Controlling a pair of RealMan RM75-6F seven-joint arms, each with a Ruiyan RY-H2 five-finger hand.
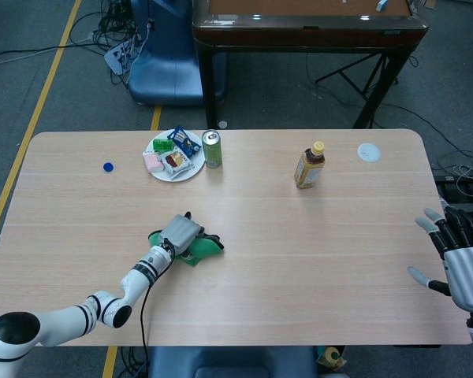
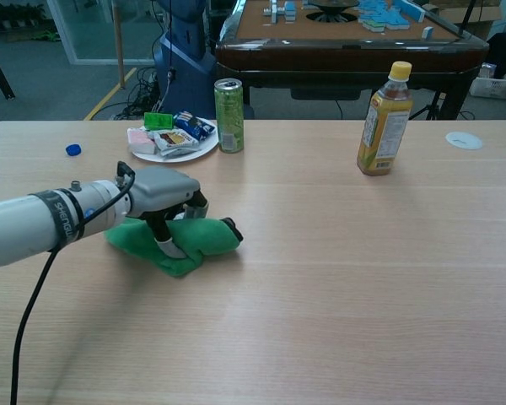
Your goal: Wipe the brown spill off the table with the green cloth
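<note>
The green cloth [image 1: 207,250] [image 2: 198,243] lies bunched on the light wooden table [image 1: 315,260] [image 2: 363,287], left of its middle. My left hand [image 1: 181,232] [image 2: 164,192] rests on top of it, with its dark fingers curled down into the fabric and gripping it. No brown spill shows on the bare wood around the cloth; whatever is under the cloth is hidden. My right hand [image 1: 459,253] hovers off the table's right edge with its fingers spread and nothing in it. The chest view does not show it.
Behind the cloth stand a white plate of snack packets [image 1: 173,156] [image 2: 170,143] and a green can [image 1: 212,149] [image 2: 229,115]. A tea bottle [image 1: 309,165] [image 2: 383,118] stands right of centre. A blue cap [image 1: 108,166] [image 2: 73,149] and a white disc [image 1: 368,152] [image 2: 464,140] lie near the back.
</note>
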